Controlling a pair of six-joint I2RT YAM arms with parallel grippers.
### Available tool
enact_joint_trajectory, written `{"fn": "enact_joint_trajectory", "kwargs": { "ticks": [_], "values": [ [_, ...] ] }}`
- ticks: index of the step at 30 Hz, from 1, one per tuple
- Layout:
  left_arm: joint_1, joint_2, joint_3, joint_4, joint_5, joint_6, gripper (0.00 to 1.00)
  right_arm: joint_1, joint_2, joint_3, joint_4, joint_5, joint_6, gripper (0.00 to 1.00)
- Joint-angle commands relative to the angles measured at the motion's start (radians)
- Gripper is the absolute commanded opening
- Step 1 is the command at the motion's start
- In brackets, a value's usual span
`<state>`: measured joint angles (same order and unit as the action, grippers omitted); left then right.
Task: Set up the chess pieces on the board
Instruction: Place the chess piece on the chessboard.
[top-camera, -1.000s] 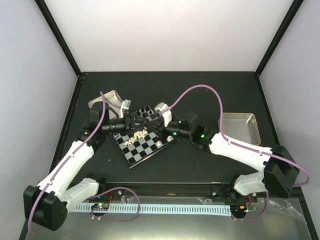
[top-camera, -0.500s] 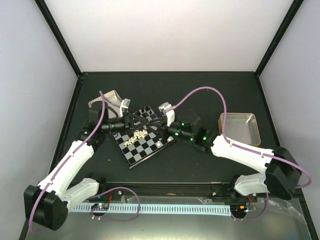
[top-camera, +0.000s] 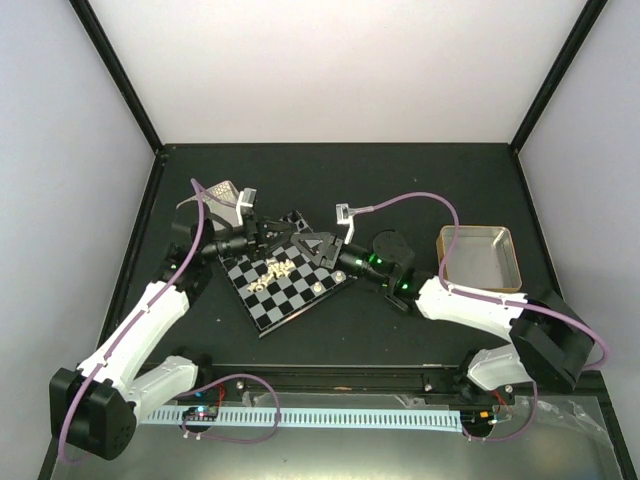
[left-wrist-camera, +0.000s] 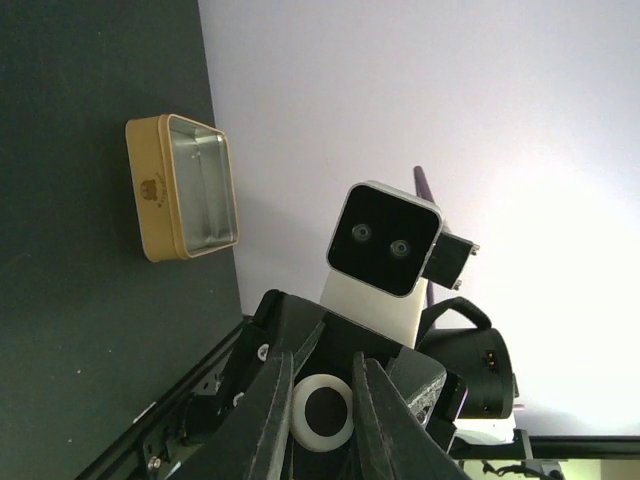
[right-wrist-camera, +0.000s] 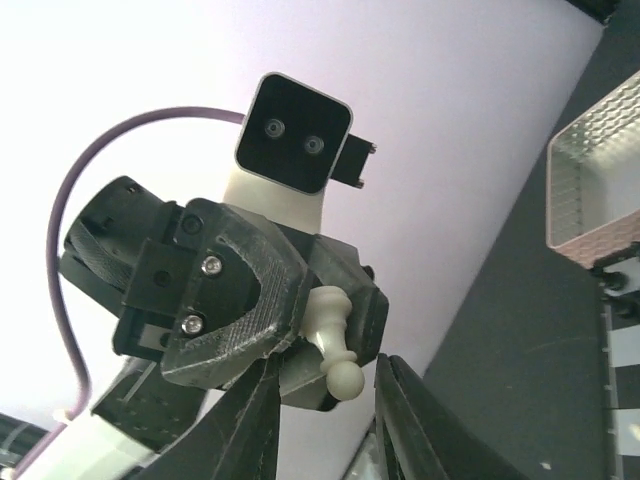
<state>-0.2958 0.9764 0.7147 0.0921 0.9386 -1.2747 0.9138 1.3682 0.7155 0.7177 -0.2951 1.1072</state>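
The board (top-camera: 290, 298) lies tilted on the dark table, with several cream-white chess pieces (top-camera: 275, 268) lying on it. My left gripper (top-camera: 280, 232) hovers over the board's far edge. In the left wrist view it (left-wrist-camera: 322, 372) is shut on the round base of a cream-white pawn (left-wrist-camera: 322, 412). My right gripper (top-camera: 306, 244) faces it, tip to tip. In the right wrist view the pawn (right-wrist-camera: 335, 340) sticks out head first between my right gripper's (right-wrist-camera: 328, 372) open fingers, which stand on either side of the head, apart from it.
A gold tin (top-camera: 480, 258) stands open at the right and also shows in the left wrist view (left-wrist-camera: 183, 187). A mesh metal tray (top-camera: 222, 195) sits at the far left, also in the right wrist view (right-wrist-camera: 600, 180). A rail runs along the near edge.
The left gripper has shifted a little left and back. The right wrist has turned and drawn slightly right. The two grippers still meet over the board's far edge.
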Motion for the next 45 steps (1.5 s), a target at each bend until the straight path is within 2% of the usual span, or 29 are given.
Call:
{"fn": "enact_joint_trajectory", "kwargs": {
  "ticks": [1,9,11,14,17,24,32,40,45],
  "values": [
    [-0.002,-0.008,0.002,0.066,-0.006,-0.046,0.02,-0.003,0.021,-0.008,0.173,-0.024,0.144,0.29],
    [-0.002,-0.024,-0.023,0.072,-0.015,-0.049,0.02,-0.003,0.018,-0.011,0.148,0.016,0.169,0.15],
    [-0.002,-0.026,-0.031,0.073,-0.014,-0.049,0.01,-0.004,0.012,-0.011,0.131,0.029,0.169,0.15],
    [-0.002,-0.03,-0.039,0.077,-0.019,-0.043,0.02,-0.004,0.003,-0.009,0.112,0.037,0.162,0.25],
    [-0.002,-0.027,-0.041,0.068,-0.027,-0.029,0.02,-0.004,-0.013,-0.013,0.096,0.049,0.165,0.28],
    [-0.002,-0.015,-0.038,0.051,-0.037,-0.002,0.02,-0.006,-0.041,-0.01,0.017,0.077,0.174,0.21],
    [-0.002,-0.006,-0.044,0.076,-0.028,-0.02,0.02,-0.007,-0.003,0.024,0.035,0.025,0.182,0.21],
    [-0.002,-0.012,-0.088,0.175,-0.004,-0.132,0.02,-0.008,0.05,0.064,0.073,0.014,0.183,0.19],
    [-0.002,-0.007,-0.099,0.188,0.001,-0.146,0.03,-0.012,0.064,0.067,0.069,0.038,0.189,0.09]
  ]
}}
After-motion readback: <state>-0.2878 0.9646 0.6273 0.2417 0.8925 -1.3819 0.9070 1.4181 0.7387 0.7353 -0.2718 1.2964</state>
